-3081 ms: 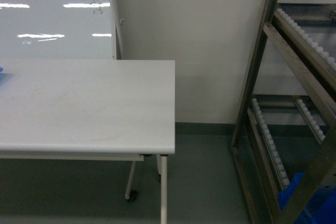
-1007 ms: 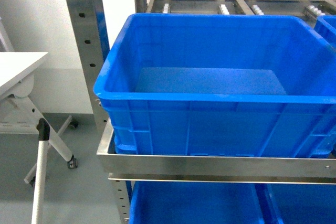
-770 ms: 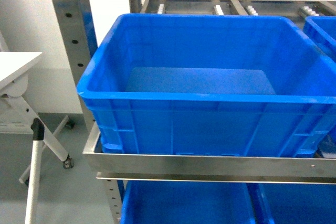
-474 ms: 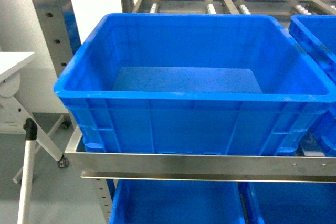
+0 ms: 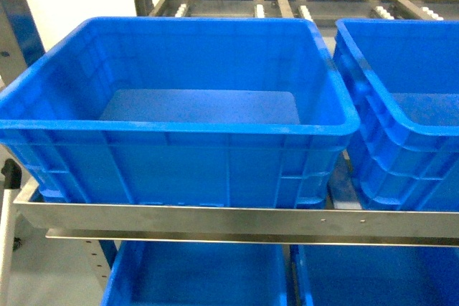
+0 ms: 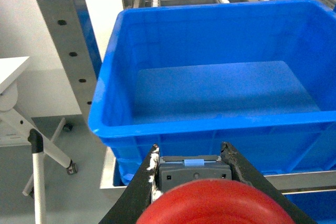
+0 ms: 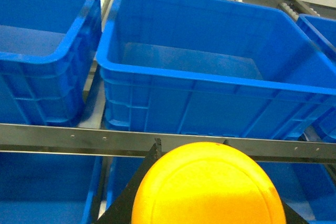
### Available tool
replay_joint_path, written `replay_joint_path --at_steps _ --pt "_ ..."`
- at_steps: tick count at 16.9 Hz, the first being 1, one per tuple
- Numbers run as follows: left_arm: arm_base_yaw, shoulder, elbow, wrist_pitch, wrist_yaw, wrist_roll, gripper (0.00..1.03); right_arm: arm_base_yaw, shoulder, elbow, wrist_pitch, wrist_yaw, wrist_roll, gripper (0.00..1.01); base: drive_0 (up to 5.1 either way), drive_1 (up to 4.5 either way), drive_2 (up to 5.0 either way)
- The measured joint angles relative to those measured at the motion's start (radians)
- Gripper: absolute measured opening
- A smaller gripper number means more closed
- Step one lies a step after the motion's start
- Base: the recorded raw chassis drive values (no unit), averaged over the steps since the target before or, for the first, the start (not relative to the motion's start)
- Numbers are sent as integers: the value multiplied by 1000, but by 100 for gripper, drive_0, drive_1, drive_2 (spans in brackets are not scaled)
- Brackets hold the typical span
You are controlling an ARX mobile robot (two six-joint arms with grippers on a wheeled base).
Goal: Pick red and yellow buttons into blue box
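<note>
Red button (image 6: 215,205) sits clamped in the left end effector (image 6: 191,182), just short of the blue box (image 5: 172,130) on the rack; yellow button (image 7: 207,184) is pinched in the right one. Best bet: carry both over the rim before letting go. Half a second ago the box sat further right in the head view.

In front of me a steel rack (image 5: 215,220) with roller rails at the top of the frame carries the blue box (image 5: 172,141) at centre-left and a second blue crate (image 5: 401,127) just beside it on the right.
</note>
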Motion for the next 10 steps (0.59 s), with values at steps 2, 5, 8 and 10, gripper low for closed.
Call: replay_joint_path --at_steps 2,5,8,10 --pt "0 0 0 3 0 0 27 0 0 0 0 0 0 26 484 -252 -252" --pt "0 0 0 0 0 0 27 0 0 0 1 0 0 26 484 -252 -252" --pt "0 0 0 1 0 0 27 0 0 0 -2 0 0 26 484 -252 -252" --pt "0 1 0 0 0 0 27 0 0 0 -1 0 0 26 484 -252 -252"
